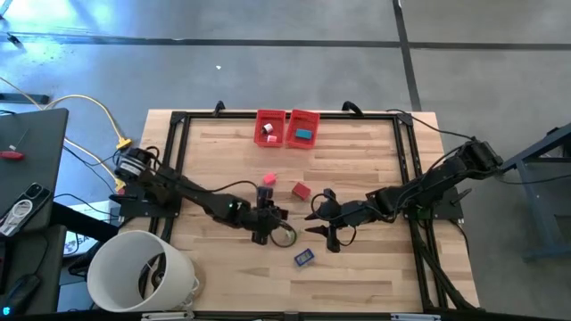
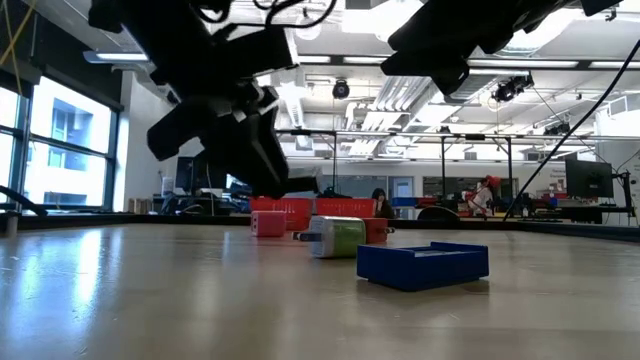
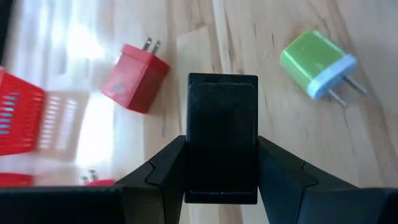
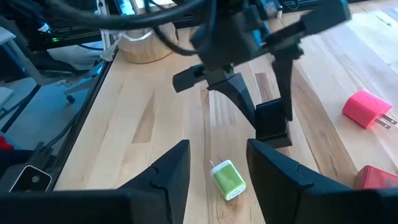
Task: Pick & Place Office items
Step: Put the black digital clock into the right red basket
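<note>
Three pieces already binned (image 1: 304,134). Left gripper (image 3: 222,155) clamped on black block (image 3: 222,124); right gripper (image 4: 217,168) parted, empty. Pink (image 1: 270,179), red (image 1: 301,189), green (image 4: 228,179), blue (image 1: 304,258) items left.

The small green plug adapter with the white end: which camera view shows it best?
The left wrist view: the green plug adapter lies unobstructed, white end and two prongs clear. The right wrist view shows it smaller, the low view from the side, the high view only as a speck.
</note>
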`<state>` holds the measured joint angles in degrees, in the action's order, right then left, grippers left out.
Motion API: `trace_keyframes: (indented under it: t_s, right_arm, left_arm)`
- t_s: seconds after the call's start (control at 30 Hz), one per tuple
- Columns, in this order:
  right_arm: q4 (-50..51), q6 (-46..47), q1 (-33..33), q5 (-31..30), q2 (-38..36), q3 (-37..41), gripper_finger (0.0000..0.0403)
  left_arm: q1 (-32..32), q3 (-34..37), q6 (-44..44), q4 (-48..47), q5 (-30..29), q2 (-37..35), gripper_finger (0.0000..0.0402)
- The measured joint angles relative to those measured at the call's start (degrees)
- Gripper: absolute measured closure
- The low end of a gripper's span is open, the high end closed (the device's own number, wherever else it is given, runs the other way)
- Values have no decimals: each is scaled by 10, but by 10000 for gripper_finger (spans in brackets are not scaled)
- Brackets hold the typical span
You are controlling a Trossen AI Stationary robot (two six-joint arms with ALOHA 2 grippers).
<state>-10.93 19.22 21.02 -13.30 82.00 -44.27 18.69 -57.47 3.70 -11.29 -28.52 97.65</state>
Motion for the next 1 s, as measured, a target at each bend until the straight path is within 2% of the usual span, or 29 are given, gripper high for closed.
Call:
trace_keyframes:
  t_s: [0.37,0.5,0.7,1.0]
  right_arm:
    - [0,5,0,0,0,0,257]
    - [0,5,0,-2,0,0,257]
    - [0,7,0,-18,0,0,257]
    - [0,36,0,-29,0,0,257]
  left_arm:
    - [43,0,53,40,-139,0,250]
    - [54,-1,68,61,-171,0,250]
    - [65,-1,90,94,-188,-1,250]
    - [82,-2,152,149,-301,-1,250]
